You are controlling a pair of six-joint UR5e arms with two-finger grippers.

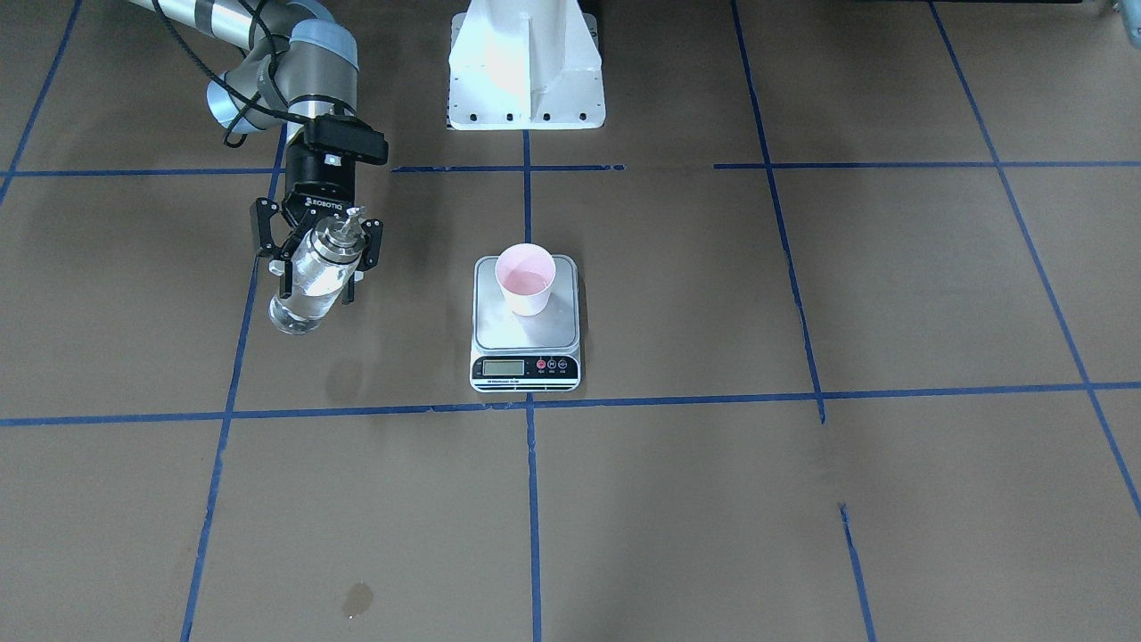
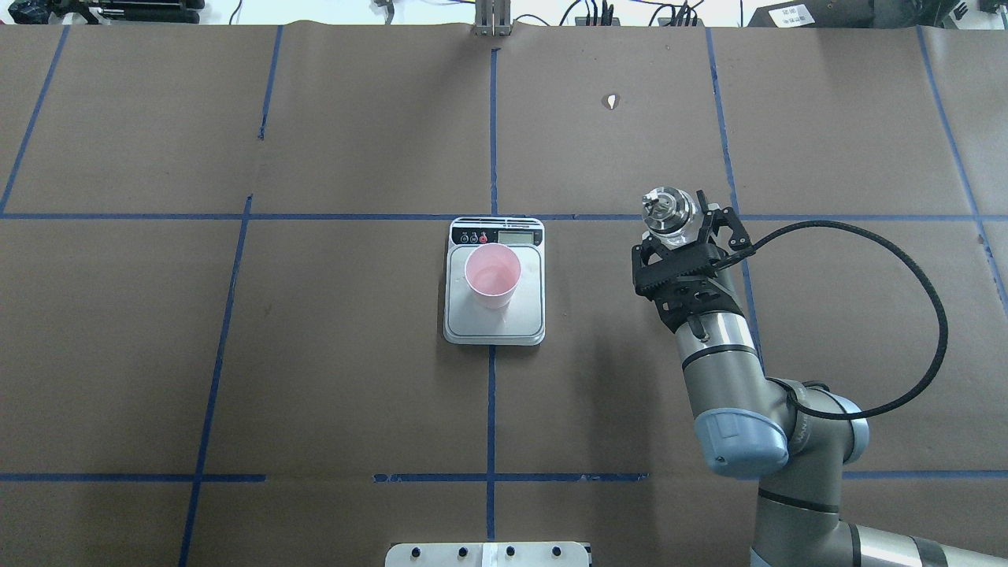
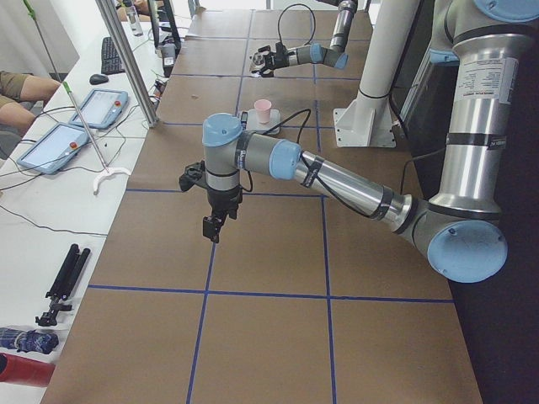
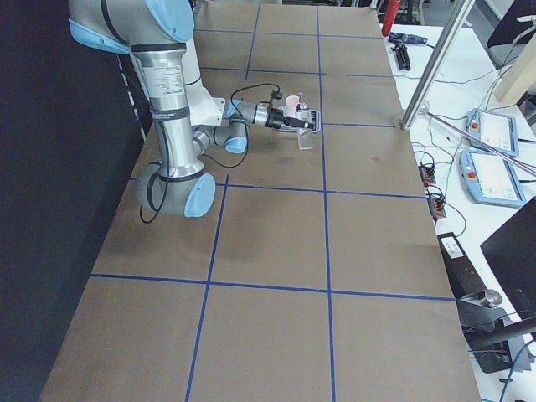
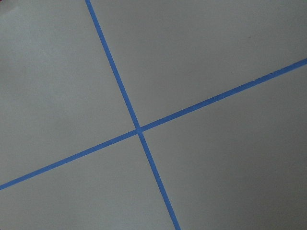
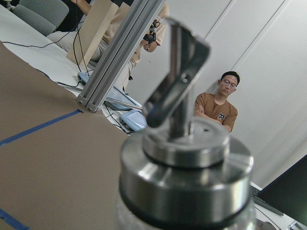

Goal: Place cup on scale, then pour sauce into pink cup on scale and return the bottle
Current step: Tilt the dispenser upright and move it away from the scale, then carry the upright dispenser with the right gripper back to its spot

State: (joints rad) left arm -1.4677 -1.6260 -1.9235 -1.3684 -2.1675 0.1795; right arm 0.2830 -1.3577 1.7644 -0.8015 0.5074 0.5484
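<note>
Bottle [image 1: 301, 308] hangs over the surface [image 1: 802, 499], well apart from the scale [image 1: 526, 337], my right hand [image 1: 321, 267] clamped round its glass. The cup [image 1: 526, 281] stands on the platform, liquid inside. I judge: lower it upright, release once it stands. Left hand [image 3: 212, 225]: open and empty.

Open brown table [image 2: 598, 331] runs between the scale [image 2: 494, 331] and the right gripper [image 1: 319, 276] clamping the bottle [image 1: 301, 303]; only the cup [image 2: 492, 276] rises from the platform, white mounting base [image 1: 526, 71] well apart on the robot's side, blue tape lines [image 2: 492, 118] lying flat
</note>
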